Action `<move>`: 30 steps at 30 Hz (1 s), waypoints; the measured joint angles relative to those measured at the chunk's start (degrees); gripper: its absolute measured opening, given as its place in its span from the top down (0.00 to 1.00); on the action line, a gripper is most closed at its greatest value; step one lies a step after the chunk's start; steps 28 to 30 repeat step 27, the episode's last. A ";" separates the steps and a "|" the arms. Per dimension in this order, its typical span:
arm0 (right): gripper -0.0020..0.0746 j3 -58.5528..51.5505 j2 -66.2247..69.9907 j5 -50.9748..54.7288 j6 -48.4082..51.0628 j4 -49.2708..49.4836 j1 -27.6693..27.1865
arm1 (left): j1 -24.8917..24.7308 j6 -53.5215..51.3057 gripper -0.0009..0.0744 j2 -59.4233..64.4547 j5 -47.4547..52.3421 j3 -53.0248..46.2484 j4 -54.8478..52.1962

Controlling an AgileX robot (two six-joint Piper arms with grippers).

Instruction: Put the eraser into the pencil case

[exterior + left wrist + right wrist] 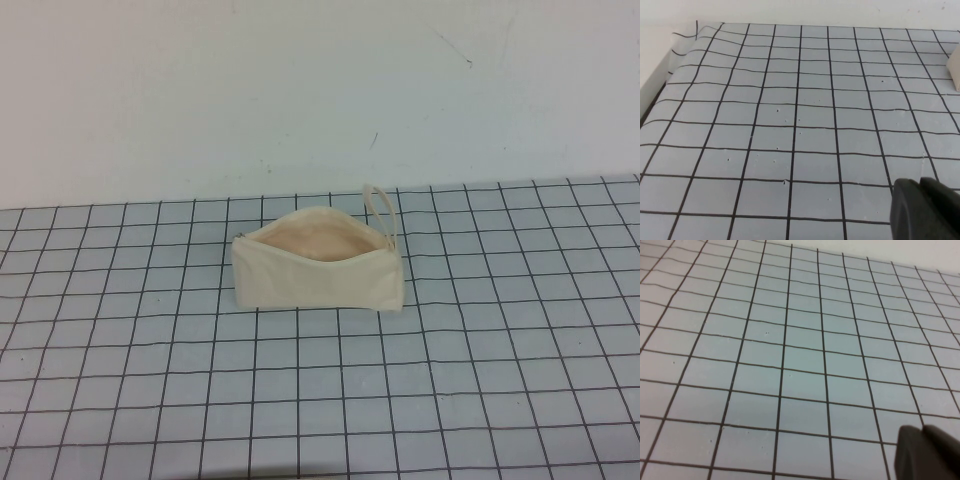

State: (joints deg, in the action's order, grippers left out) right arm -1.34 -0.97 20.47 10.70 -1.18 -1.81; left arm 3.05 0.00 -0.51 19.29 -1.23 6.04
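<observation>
Cream pencil case point(318, 268) gapes mid-table; left gripper point(925, 210), right gripper point(927, 452) far off.

Only the pencil case point(318, 265) was seen standing on the gridded surface point(480, 400), near its far middle, mouth open upward. Around it, open surface was seen on every side. The left tool point(925, 210) and the right tool point(927, 452) were held over bare squares, well apart from it.

Left end effector point(925, 210) — right end effector point(927, 452) — both hover low.
</observation>
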 joint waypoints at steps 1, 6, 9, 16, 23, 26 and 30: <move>0.98 0.00 0.00 0.00 0.00 0.00 0.00 | 0.00 0.00 0.99 0.00 0.00 0.00 0.00; 0.98 0.00 0.00 0.00 0.00 0.00 0.00 | -0.36 0.00 0.99 0.00 0.00 0.00 0.00; 0.98 0.00 0.00 0.00 0.00 0.00 0.00 | -1.20 0.00 0.99 0.00 0.00 0.00 0.00; 0.98 0.00 0.00 0.00 0.00 0.00 0.00 | -2.34 0.00 0.99 0.00 0.00 0.00 0.00; 0.98 0.00 0.00 0.00 0.00 0.00 0.00 | -2.61 0.00 0.99 0.00 0.00 0.00 0.00; 0.98 0.00 0.00 0.00 0.00 0.00 0.00 | -2.61 0.00 0.99 0.00 0.00 0.00 0.00; 0.98 0.00 0.00 0.00 0.00 0.00 0.00 | -2.61 0.00 0.99 0.00 0.00 0.00 0.00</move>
